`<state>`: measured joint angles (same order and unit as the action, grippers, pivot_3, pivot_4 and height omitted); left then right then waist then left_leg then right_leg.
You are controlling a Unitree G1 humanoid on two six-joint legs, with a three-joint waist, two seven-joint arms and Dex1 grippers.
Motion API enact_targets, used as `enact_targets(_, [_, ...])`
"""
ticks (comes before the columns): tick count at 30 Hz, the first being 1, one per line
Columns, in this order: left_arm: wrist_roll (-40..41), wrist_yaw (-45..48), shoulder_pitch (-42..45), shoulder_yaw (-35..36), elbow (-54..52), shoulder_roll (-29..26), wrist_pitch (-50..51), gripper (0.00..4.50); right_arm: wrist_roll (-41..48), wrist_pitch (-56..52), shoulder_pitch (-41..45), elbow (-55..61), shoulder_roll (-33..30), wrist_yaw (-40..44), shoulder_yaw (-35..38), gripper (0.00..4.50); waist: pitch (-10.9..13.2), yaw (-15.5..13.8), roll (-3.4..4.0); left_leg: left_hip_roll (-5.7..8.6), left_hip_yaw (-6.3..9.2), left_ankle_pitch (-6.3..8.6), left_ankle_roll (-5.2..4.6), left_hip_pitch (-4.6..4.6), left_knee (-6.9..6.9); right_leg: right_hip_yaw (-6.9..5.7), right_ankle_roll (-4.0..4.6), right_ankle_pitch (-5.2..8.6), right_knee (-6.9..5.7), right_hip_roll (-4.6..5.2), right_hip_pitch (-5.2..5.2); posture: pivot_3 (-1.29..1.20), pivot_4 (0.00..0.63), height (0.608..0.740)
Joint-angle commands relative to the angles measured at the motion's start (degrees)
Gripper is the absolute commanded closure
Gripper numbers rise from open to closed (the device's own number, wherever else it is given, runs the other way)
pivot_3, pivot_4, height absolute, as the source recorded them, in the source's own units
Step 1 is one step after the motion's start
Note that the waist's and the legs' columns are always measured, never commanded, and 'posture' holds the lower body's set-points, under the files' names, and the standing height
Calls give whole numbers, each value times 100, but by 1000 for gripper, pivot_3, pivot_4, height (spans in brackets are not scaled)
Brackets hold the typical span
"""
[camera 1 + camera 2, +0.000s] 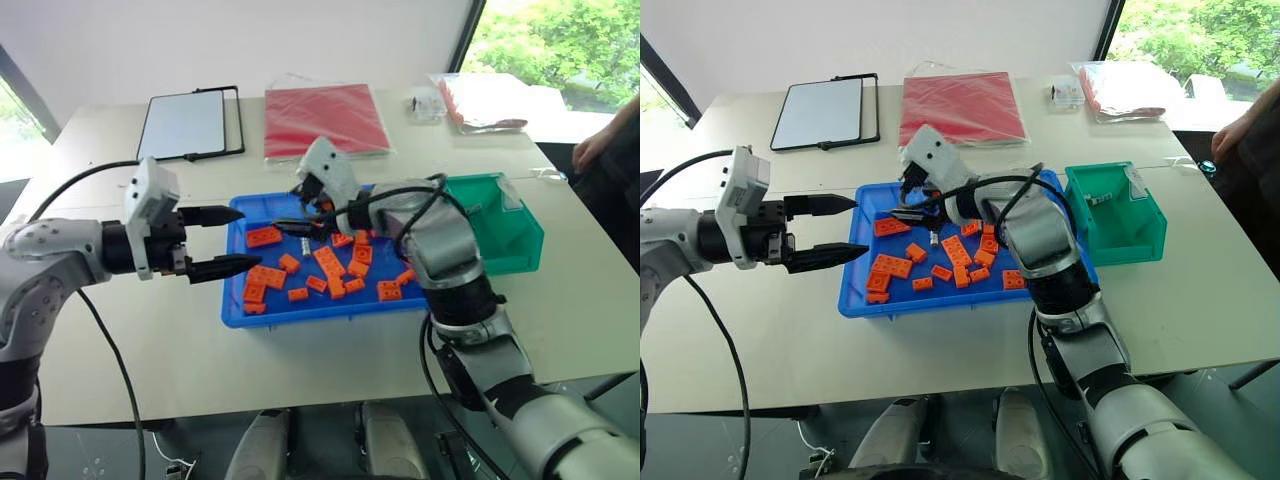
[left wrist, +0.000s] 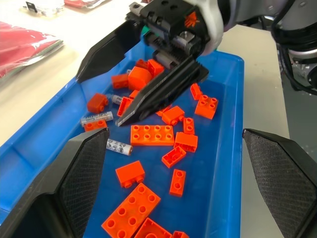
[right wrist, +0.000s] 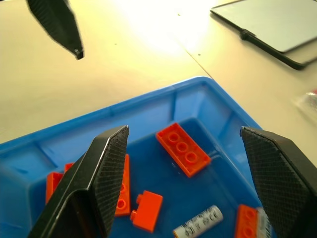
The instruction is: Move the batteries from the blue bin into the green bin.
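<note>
While three small silver-grey cylindrical batteries (image 2: 119,147) lie among scattered orange toy bricks (image 1: 327,262) on the floor of the wide, shallow bright-blue plastic bin (image 1: 240,312), the right hand (image 2: 106,89) hangs over that bin's far part with its two black fingers spread apart and nothing between them. One battery rests just under its fingertips; a second (image 2: 97,118) lies nearer the bin's wall. That blue bin sits mid-bench, toward the near edge. Touching its right end stands the smaller, deeper green plastic bin (image 1: 520,240) with a clear tab at its far right corner. At the blue bin's left end the left hand (image 1: 240,240) hovers, fingers parted and empty. Along the bench's far edge lie a black-framed grey tablet (image 1: 186,124) and a flat red packet (image 1: 325,118).
</note>
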<state>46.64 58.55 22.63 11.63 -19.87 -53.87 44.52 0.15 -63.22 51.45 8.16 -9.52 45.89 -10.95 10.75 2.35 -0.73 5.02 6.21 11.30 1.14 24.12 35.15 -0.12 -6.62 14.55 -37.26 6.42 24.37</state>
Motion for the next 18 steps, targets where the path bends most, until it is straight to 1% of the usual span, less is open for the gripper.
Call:
enact_targets(1, [-75,126,244,-109,96,-1,-104,0,171,-1329,-400,660,159,-575,156,828,-1,-13,-1,0,0,0,0,0,0,0,0,0,0,1,0,0,150,731])
enact_targets(4, [-143,235,389,-230,225,7,-137,0,178,-1982,-635,714,526,-1154,483,828,0,-15,0,1,-1,0,-1,2,0,0,0,0,1,1,0,0,150,731])
enact_targets(7, [-219,328,493,-323,317,19,-170,0,253,-2130,-628,526,843,-1545,784,828,0,15,0,0,-4,-1,-2,6,0,2,1,0,-1,1,7,0,150,731])
enact_targets(13, [-253,337,611,-384,328,85,-150,0,419,-1562,-229,-404,1198,-2103,1199,828,-1,14,0,0,-4,-1,-2,5,0,2,1,-1,-3,0,7,0,150,731])
enact_targets(18, [-219,311,471,-282,223,72,-132,0,573,-1240,-181,-849,1243,-2292,1087,828,-1,16,0,0,-5,-1,-2,5,-1,2,1,-1,-3,1,7,0,150,731])
